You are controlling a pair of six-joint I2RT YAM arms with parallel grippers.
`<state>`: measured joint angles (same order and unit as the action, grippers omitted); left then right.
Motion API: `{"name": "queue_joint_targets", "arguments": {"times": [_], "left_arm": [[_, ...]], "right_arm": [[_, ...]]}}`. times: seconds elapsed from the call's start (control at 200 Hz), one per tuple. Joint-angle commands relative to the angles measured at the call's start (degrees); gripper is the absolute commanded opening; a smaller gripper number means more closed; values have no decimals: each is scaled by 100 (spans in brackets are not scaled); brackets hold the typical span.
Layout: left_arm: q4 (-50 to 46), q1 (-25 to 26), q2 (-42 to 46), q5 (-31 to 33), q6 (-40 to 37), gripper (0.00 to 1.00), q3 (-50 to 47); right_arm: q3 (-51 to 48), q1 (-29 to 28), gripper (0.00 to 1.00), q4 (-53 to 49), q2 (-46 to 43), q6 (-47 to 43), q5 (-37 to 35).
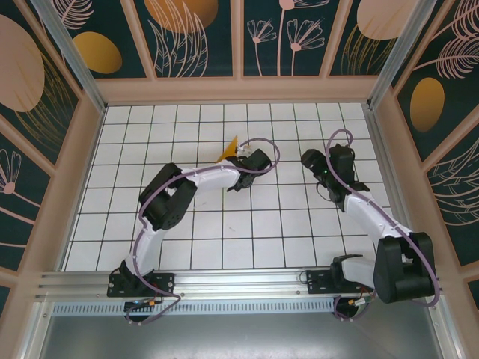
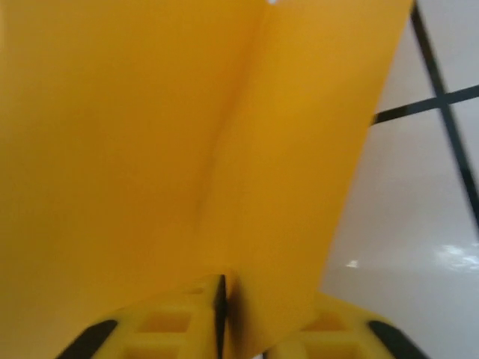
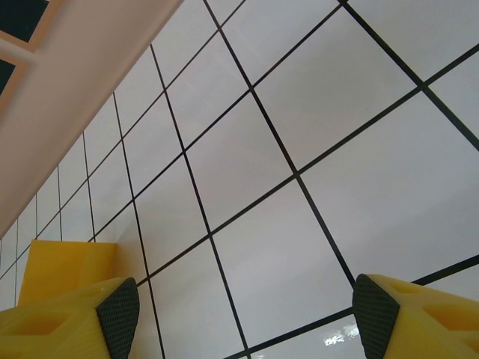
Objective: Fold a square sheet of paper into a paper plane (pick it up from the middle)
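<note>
The square sheet of paper (image 1: pixel 227 152) is orange-yellow and folded, and it stands up off the tiles as a small pointed shape at mid-table. In the left wrist view the paper (image 2: pixel 187 134) shows a centre crease and runs down between my left gripper's (image 2: pixel 266 299) yellow fingers. The jaws stand close together, the left pad lies beside the paper, and the paper hides the right pad. My left gripper (image 1: pixel 242 155) is at the paper's right end. My right gripper (image 1: pixel 308 160) hovers about three tiles to the right, open. In its own view, bare tiles lie between its fingertips (image 3: pixel 245 314) and a corner of the paper (image 3: pixel 63 265) shows at lower left.
The white gridded floor (image 1: pixel 224 224) is walled by a pale wooden frame (image 1: pixel 239 90) with dark painted panels. The back wall's base (image 3: pixel 82 90) crosses the right wrist view's upper left. A metal rail (image 1: pixel 239 284) carries both arm bases at the near edge.
</note>
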<state>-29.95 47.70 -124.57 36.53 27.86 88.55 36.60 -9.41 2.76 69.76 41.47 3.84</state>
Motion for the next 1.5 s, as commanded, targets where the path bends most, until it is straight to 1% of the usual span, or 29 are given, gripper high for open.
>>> {"name": "queue_joint_targets", "arguments": {"times": [0.0,0.13,0.22,0.355,0.415,0.49,0.59,0.671,0.761,0.856,0.916,0.986,1.131,1.256,1.356,1.496], "left_arm": [[268,8,475,-845,74,28,-36],[974,-32,1366,-2205,-377,36,-456],[1375,-248,1910,-3066,-311,41,-803],[1985,-694,2447,-4007,0,47,-1413],[2248,-851,2601,-4230,134,50,-1706],[2404,-1059,2901,-4262,345,52,-2026],[2470,-1329,3105,-3948,659,57,-2435],[2611,-1566,3264,-3745,975,63,-2830],[2850,-1809,3462,-3637,1301,72,-3244],[2999,-2006,3671,-3405,1519,81,-3793],[3066,-2113,3799,-3253,1616,87,-4000],[3166,-2256,3932,-3172,1748,92,-4250],[3569,-2564,4180,-3507,1999,98,-4739],[3603,-2643,4199,-3661,1984,99,-4838],[3708,-2669,4154,-3867,1939,99,-4865],[3879,-2670,4030,-4280,1815,98,-4841]], "right_arm": [[18,28,77,51,161,-10,258],[153,-37,77,-2,358,-220,445],[281,-180,77,-41,496,-334,451],[512,-575,78,-46,741,-377,366],[620,-804,78,-22,829,-377,314],[818,-1131,77,-23,982,-421,261],[1194,-1658,77,-141,1240,-501,13],[1546,-2030,77,-187,1601,-546,3],[1968,-2389,75,-284,2164,-553,33],[2456,-2618,73,-413,2832,-535,190],[2777,-2727,72,-517,3227,-559,279],[3169,-2824,71,-661,3682,-594,337],[3733,-2868,67,-913,4420,-721,506],[3842,-2871,65,-1000,4720,-950,739],[3829,-2873,64,-1162,4791,-1282,838],[3649,-2848,64,-1541,4747,-2107,914]]}}
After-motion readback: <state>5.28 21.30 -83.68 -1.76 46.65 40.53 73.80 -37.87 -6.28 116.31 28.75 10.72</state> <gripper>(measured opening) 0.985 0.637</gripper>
